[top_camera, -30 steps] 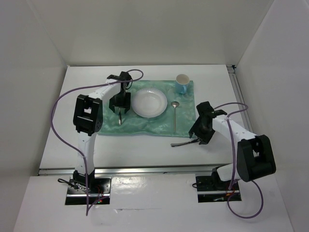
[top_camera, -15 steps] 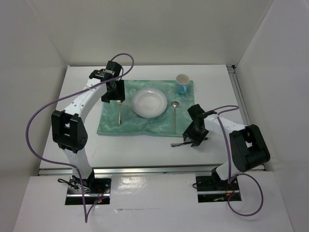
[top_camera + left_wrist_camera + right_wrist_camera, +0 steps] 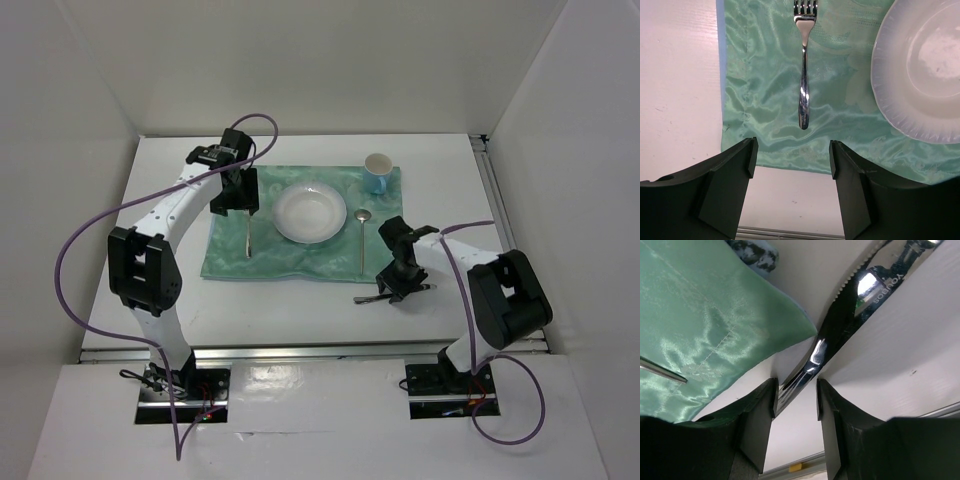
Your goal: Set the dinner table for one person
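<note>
The dinner table [image 3: 150, 290] bears a green mat [image 3: 290, 260] with a white plate [image 3: 309, 212], a fork [image 3: 248, 238] to its left, a spoon [image 3: 361, 240] to its right and a blue cup [image 3: 377, 172] at the far right corner. My left gripper [image 3: 234, 196] is open and empty above the mat's left side; in the left wrist view the fork [image 3: 804, 75] lies free beyond my gripper [image 3: 792, 165], beside the plate [image 3: 920, 75]. My right gripper [image 3: 400, 285] stands low over a knife [image 3: 372, 298] on the bare table. Its jaws [image 3: 796, 400] straddle the knife [image 3: 840, 325]; the handle touches one finger, with a gap to the other.
Metal rails run along the table's near edge [image 3: 300, 350] and right edge [image 3: 492, 190]. White walls enclose the back and both sides. The mat's front right corner [image 3: 715, 325] lies just beside the knife.
My left gripper has risen away from the fork; the fork stays on the mat. My right gripper has moved left and down over the knife.
</note>
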Tool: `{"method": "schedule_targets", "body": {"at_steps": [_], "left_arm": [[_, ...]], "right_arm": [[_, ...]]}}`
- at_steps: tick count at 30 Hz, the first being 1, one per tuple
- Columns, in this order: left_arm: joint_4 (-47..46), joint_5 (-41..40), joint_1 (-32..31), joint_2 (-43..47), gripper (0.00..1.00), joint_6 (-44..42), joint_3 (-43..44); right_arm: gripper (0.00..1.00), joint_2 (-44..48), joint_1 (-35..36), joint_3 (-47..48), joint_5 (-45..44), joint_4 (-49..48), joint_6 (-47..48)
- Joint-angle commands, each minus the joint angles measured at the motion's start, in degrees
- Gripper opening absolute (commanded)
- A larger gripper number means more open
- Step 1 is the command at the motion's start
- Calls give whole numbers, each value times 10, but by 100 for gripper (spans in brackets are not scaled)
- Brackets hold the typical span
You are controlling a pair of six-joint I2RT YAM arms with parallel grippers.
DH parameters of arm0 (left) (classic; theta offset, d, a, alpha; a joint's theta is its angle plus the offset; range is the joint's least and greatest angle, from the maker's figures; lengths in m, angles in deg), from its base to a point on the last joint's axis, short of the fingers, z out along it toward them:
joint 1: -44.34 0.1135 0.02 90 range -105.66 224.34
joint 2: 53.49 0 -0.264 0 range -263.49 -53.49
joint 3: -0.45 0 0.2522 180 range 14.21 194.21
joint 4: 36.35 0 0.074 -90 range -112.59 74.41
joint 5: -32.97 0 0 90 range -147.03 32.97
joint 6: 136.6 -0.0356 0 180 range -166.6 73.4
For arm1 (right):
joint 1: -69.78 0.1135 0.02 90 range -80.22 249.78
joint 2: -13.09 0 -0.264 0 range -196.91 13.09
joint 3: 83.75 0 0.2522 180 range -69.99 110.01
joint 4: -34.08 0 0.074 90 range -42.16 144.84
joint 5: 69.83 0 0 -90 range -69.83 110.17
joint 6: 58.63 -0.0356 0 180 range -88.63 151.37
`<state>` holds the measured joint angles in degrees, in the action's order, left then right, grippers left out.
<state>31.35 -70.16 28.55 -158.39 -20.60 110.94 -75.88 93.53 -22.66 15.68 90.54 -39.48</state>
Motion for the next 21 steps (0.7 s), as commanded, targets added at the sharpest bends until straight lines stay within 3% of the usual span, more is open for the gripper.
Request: {"method": "schedule_targets", "body": {"at_steps": [1,9,21], "left_arm": [[-1,-1,1,11,76,12,0],[-1,5,1,11,76,6,0],[-1,5,1,6,76,6,0]], "right_arm": [[48,-30,8,-16,-51,26,-54],[36,-47,2,-4,-81,67,-67],[33,-9,2,-9,-110,103,-72]]}}
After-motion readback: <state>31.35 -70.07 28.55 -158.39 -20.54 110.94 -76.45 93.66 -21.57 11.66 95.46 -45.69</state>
